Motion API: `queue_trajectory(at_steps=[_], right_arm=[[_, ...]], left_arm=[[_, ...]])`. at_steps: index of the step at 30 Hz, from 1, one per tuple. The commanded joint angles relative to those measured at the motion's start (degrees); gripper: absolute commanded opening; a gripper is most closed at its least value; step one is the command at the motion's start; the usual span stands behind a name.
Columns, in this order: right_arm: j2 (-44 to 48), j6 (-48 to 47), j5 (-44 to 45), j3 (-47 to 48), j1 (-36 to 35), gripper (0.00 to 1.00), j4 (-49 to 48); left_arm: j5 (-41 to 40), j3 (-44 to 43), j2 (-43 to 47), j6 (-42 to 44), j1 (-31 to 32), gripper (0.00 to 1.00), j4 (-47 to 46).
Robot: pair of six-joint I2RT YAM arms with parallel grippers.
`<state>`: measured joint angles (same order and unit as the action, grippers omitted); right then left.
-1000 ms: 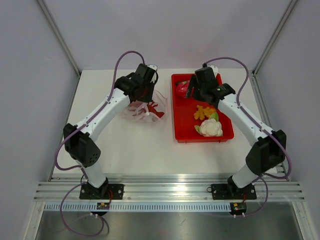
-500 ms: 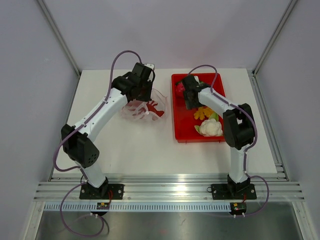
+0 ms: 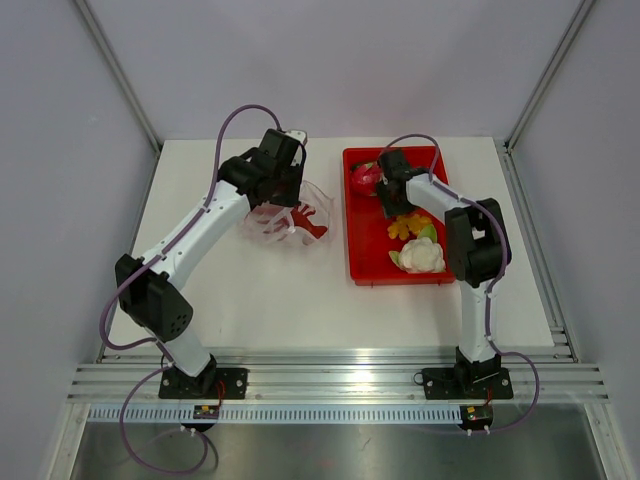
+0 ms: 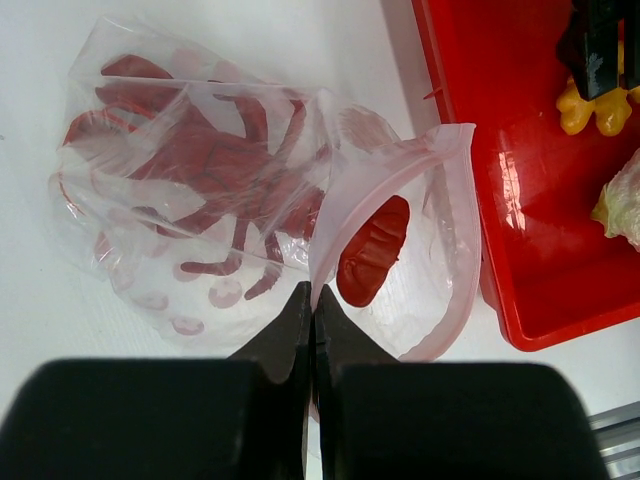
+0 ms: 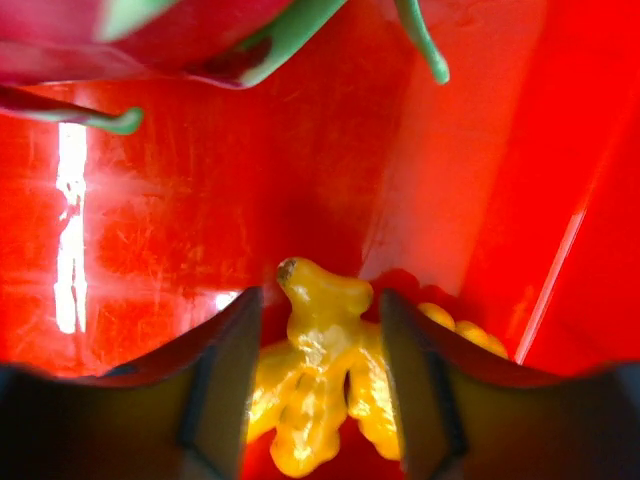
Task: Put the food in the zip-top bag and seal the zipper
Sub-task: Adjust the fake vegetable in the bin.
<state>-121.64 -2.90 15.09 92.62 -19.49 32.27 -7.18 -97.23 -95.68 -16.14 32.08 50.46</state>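
1. The right gripper had swung off the dragon fruit and dropped low into the red tray, right of centre in the overhead view.
2. Its jaws were narrowing but still apart, straddling the orange-yellow piece. That looked like the next pick.
3. The left gripper was clamped shut on the zip-top bag, upper middle of the tabletop. The mouth gaped, the zipper was unsealed, and a red lobster lay inside.
4. The cauliflower piece waited in the tray.
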Motion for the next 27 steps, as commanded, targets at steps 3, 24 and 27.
queue_trajectory(at_steps=[3,24,27], right_arm=[[-0.18,0.08,-4.98,0.38,1.12,0.31,-2.83],[32.43,13.0,-22.46,-16.85,1.03,0.0,-14.08],[31.65,12.05,-23.09,-18.69,-0.19,0.0,-13.46]], left_arm=[[1.55,-0.68,2.95,-0.38,-0.35,0.0,-2.73],[4.81,-2.96,0.93,-1.17,-0.87,0.0,-3.7],[5.07,-2.88,0.84,-1.09,-0.96,0.0,-3.79]])
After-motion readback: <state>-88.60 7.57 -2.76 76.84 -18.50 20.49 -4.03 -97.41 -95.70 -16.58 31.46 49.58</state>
